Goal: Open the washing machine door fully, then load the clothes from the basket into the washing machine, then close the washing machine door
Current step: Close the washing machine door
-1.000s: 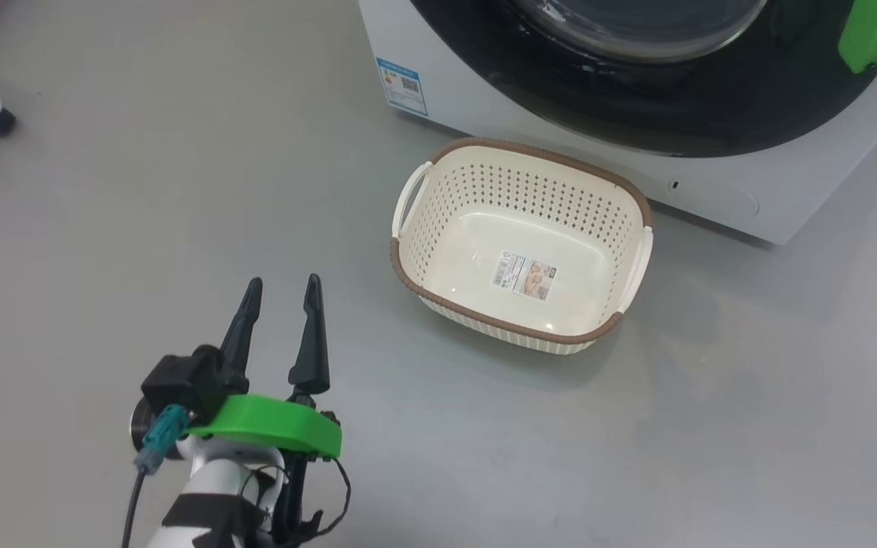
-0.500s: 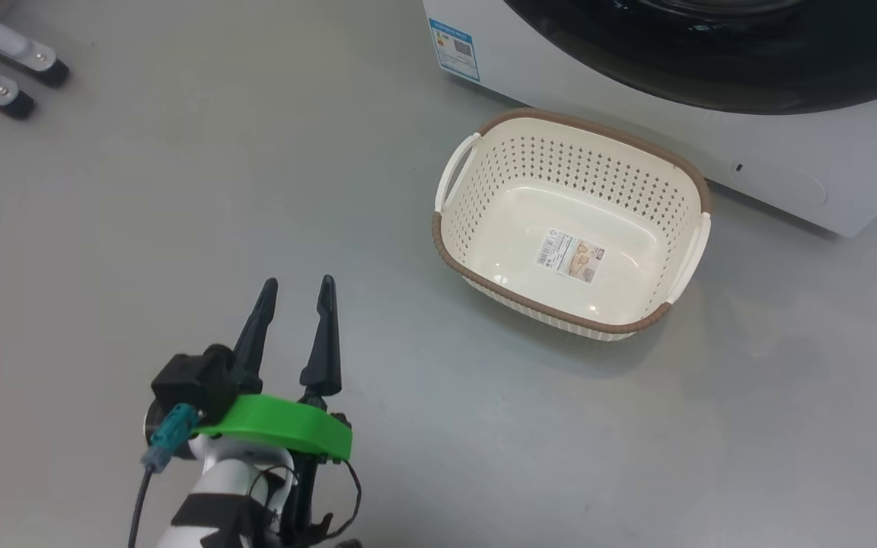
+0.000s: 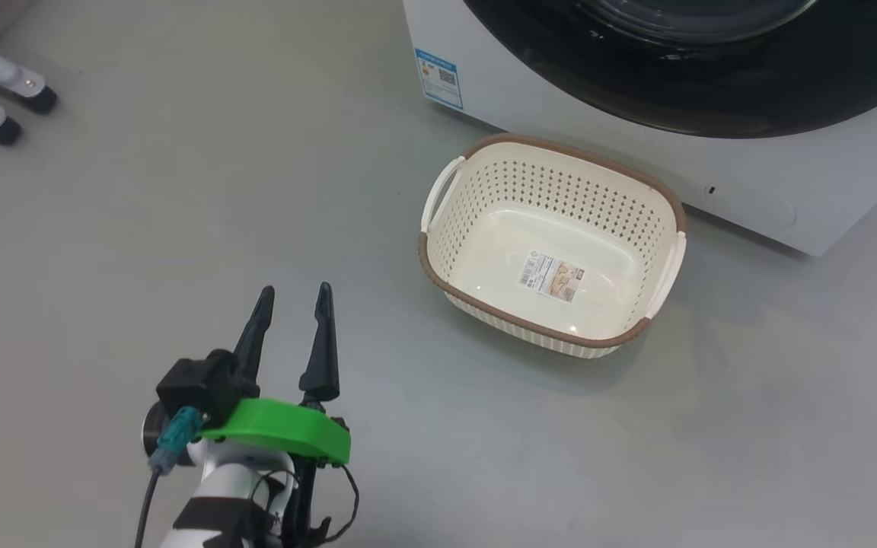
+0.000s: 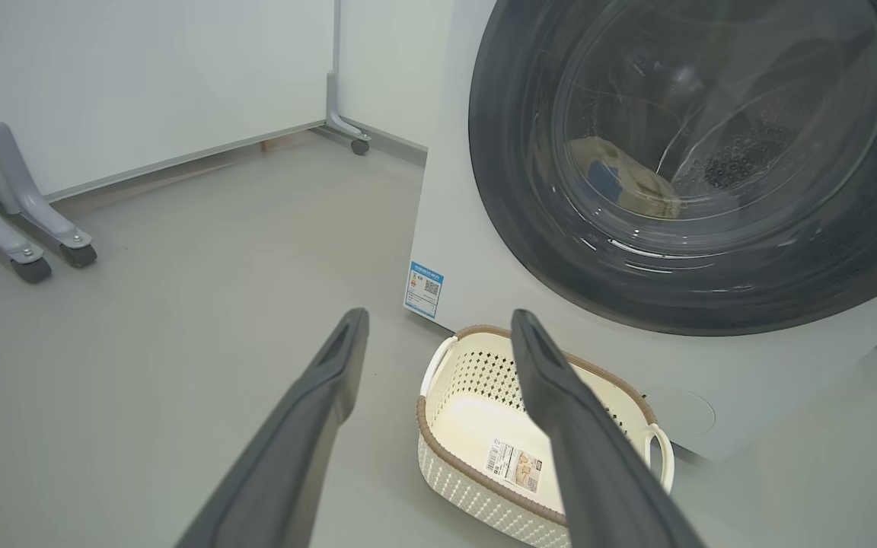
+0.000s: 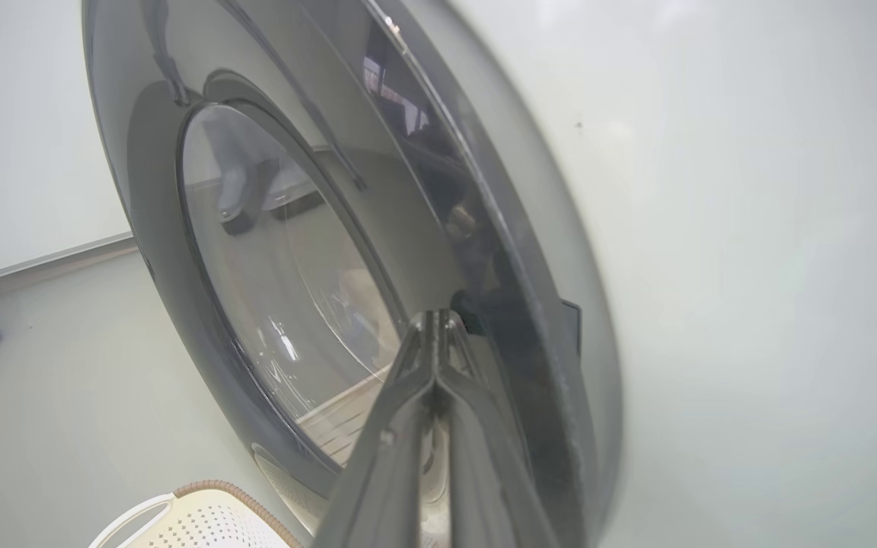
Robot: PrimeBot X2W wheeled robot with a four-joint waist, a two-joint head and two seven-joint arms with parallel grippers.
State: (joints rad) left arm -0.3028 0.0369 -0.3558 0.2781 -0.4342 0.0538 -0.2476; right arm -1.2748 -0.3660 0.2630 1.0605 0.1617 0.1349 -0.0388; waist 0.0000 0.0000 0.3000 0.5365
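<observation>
Left jaws stood wide apart, gripping nothing, as my left gripper [image 3: 295, 289] hovered over the grey floor [image 3: 141, 190], well to the left of the basket [image 3: 438, 278]. Right jaws were pressed shut; the right gripper [image 5: 437, 313] had its tips at the edge of the door [image 4: 530, 228], though I couldn't tell whether they touched it. I saw the clothes [image 4: 629, 186] through the door, inside the washing machine [image 4: 446, 213]. The basket sat on the floor just in front of it.
</observation>
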